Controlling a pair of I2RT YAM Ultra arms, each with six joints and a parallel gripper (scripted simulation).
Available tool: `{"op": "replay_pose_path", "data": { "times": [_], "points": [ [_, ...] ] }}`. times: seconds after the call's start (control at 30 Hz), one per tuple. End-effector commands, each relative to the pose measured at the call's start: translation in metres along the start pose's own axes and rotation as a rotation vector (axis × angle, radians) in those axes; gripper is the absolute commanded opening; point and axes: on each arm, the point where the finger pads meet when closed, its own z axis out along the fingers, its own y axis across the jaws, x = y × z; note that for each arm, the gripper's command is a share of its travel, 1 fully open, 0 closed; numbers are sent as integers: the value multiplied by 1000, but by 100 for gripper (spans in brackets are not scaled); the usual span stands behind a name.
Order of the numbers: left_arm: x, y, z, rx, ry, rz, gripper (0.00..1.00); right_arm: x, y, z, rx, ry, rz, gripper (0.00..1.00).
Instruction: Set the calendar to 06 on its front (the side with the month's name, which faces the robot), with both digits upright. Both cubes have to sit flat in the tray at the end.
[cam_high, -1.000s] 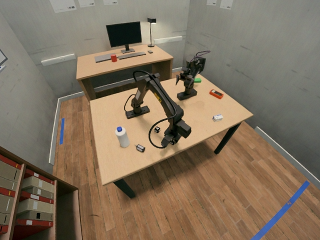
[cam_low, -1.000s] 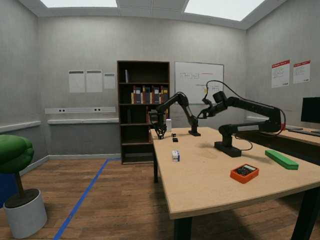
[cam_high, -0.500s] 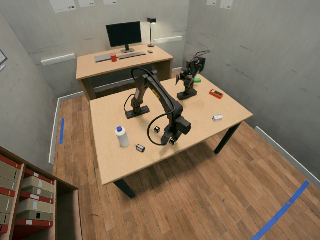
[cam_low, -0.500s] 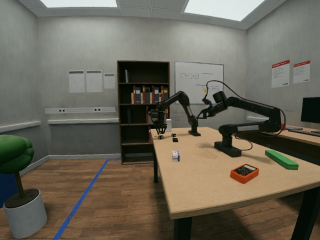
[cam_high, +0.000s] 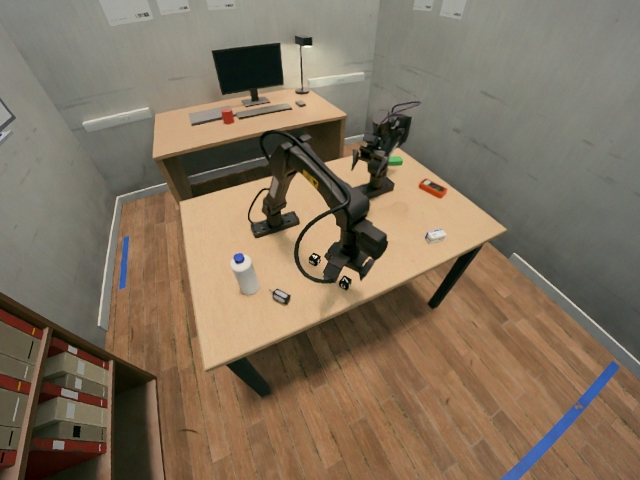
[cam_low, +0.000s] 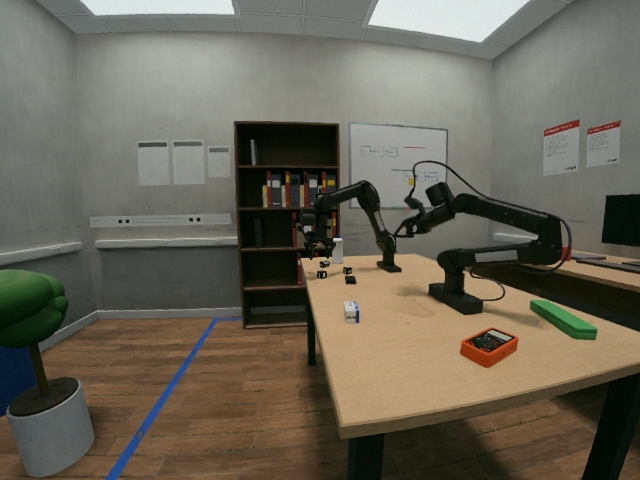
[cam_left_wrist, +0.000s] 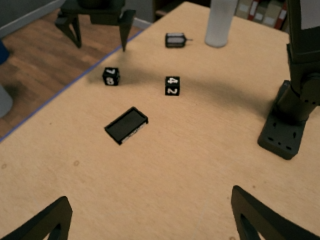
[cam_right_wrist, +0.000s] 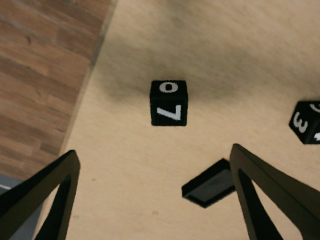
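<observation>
Standing wide open, the right gripper (cam_high: 349, 269) (cam_low: 320, 253) (cam_left_wrist: 101, 48) (cam_right_wrist: 154, 153) holds nothing, its fingers pointing down over the table (cam_high: 403, 258) (cam_low: 392, 361) (cam_left_wrist: 175, 160) (cam_right_wrist: 125, 200) with a broad gap between them. The cube showing a 0 and a 7 (cam_high: 345, 282) (cam_low: 321, 274) (cam_left_wrist: 111, 76) (cam_right_wrist: 169, 103) rests on the wood below it, apart from both fingers. In the right wrist view that cube appears beyond the fingertips, sideways between their two lines, its 7 lying on its side; the left wrist view shows a 7 and an 8 on it.

The other cube (cam_high: 314, 259) (cam_low: 347, 270) (cam_left_wrist: 172, 86) (cam_right_wrist: 306, 122) also sits on the table, off to one side of the right gripper and well apart from its fingers. The left wrist view shows a 4 and a 2 on it. The black tray (cam_low: 350, 280) (cam_left_wrist: 126, 125) (cam_right_wrist: 207, 186) lies near the cubes with neither in it; one right finger overlaps its edge in the right wrist view, though whether they touch cannot be told from that angle alone.

The left gripper (cam_high: 368, 162) (cam_low: 405, 227) (cam_left_wrist: 149, 199) is wide open too, with nothing between its fingers, well apart from both cubes and the tray.
</observation>
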Motion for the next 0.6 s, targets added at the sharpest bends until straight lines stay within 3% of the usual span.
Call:
{"op": "replay_pose_path", "data": {
  "times": [0.0,0.23,0.57],
  "points": [
    [-10,1,-7,-5,-31,-5,100,0,-8,1,57,-2,5,100],
    [-6,4,-7,-19,-18,-17,100,0,-11,4,82,-18,-25,100],
    [7,19,-5,-147,65,-153,100,8,-9,5,256,-282,-322,100]
  ]
}}
